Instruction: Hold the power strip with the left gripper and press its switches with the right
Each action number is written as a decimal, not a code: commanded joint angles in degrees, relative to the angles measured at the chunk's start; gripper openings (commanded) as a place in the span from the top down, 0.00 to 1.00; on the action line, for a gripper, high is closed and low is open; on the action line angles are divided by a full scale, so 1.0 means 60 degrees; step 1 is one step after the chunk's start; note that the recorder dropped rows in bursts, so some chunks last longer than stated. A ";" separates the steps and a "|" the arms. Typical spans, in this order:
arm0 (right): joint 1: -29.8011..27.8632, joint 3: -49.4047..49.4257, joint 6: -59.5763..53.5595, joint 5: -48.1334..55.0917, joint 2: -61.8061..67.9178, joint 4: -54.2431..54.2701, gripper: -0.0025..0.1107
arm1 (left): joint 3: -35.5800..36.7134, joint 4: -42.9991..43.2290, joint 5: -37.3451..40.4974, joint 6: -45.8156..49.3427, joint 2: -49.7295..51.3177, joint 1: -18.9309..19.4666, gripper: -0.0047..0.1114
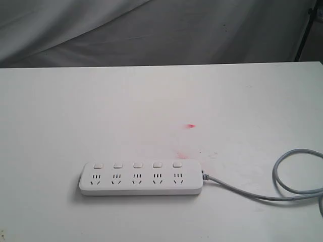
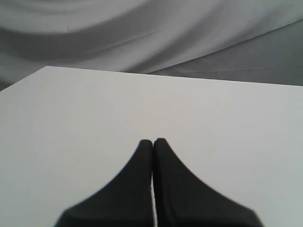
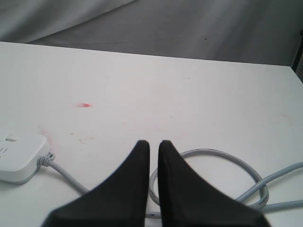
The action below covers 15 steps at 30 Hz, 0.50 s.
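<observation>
Grippers empty. Left gripper (image 2: 152,142): black pointed fingers pressed together over white desk (image 2: 71,118). Right gripper (image 3: 154,143): fingers almost meeting, thin slit, near grey cable (image 3: 210,152) loop. Long white rounded plastic power strip (image 1: 141,179) lies flat at desk's 6 o'clock; cable leaves 3 o'clock end. Five square white switches (image 1: 136,165) line 12 o'clock edge. Strip likely light, rigid, slick: pin 9 o'clock end across width.

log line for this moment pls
phase: pre-contact | left gripper: shut, empty | right gripper: shut, empty | power strip: on table, untouched
</observation>
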 commanded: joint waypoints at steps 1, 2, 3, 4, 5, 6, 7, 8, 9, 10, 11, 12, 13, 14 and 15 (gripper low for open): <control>-0.0033 0.0037 0.0001 -0.0006 -0.0027 0.0000 0.92 | 0.0047 -0.0050 -0.0029 -0.0014 -0.0035 0.0031 0.96; -0.0033 0.0037 0.0001 -0.0006 -0.0027 0.0000 0.92 | 0.0047 -0.0050 -0.0029 -0.0014 -0.0035 0.0031 0.96; -0.0033 0.0037 0.0001 -0.0006 -0.0027 0.0000 0.92 | 0.0047 -0.0050 -0.0029 -0.0014 -0.0035 0.0031 0.96; -0.0033 0.0037 0.0001 -0.0006 -0.0027 0.0000 0.92 | 0.0047 -0.0050 -0.0029 -0.0014 -0.0035 0.0031 0.96; -0.0033 0.0037 0.0001 -0.0006 -0.0027 0.0000 0.92 | 0.0047 -0.0050 -0.0029 -0.0014 -0.0035 0.0031 0.96; -0.0033 0.0037 0.0001 -0.0006 -0.0027 0.0000 0.92 | 0.0047 -0.0050 -0.0029 -0.0014 -0.0035 0.0031 0.96; -0.0033 0.0037 0.0001 -0.0006 -0.0027 0.0000 0.92 | 0.0047 -0.0050 -0.0029 -0.0014 -0.0035 0.0031 0.96; -0.0033 0.0037 0.0001 -0.0006 -0.0027 0.0000 0.92 | 0.0047 -0.0050 -0.0029 -0.0014 -0.0035 0.0031 0.96; -0.0033 0.0037 0.0001 -0.0006 -0.0027 0.0000 0.92 | 0.0047 -0.0050 -0.0029 -0.0014 -0.0035 0.0031 0.96; -0.0033 0.0037 0.0001 -0.0006 -0.0027 0.0000 0.92 | 0.0047 -0.0050 -0.0029 -0.0014 -0.0035 0.0031 0.96; -0.0033 0.0037 0.0001 -0.0006 -0.0027 0.0000 0.92 | 0.0047 -0.0050 -0.0029 -0.0014 -0.0035 0.0031 0.96; -0.0033 0.0037 0.0001 -0.0006 -0.0027 0.0000 0.92 | 0.0047 -0.0050 -0.0029 -0.0014 -0.0035 0.0031 0.96; -0.0033 0.0037 0.0001 -0.0006 -0.0027 0.0000 0.92 | 0.0047 -0.0050 -0.0029 -0.0014 -0.0035 0.0031 0.96; -0.0033 0.0037 0.0001 -0.0006 -0.0027 0.0000 0.92 | 0.0047 -0.0050 -0.0029 -0.0014 -0.0035 0.0031 0.96; -0.0033 0.0037 0.0001 -0.0006 -0.0027 0.0000 0.92 | 0.0047 0.0124 -0.0029 0.0079 -0.0035 0.0031 0.96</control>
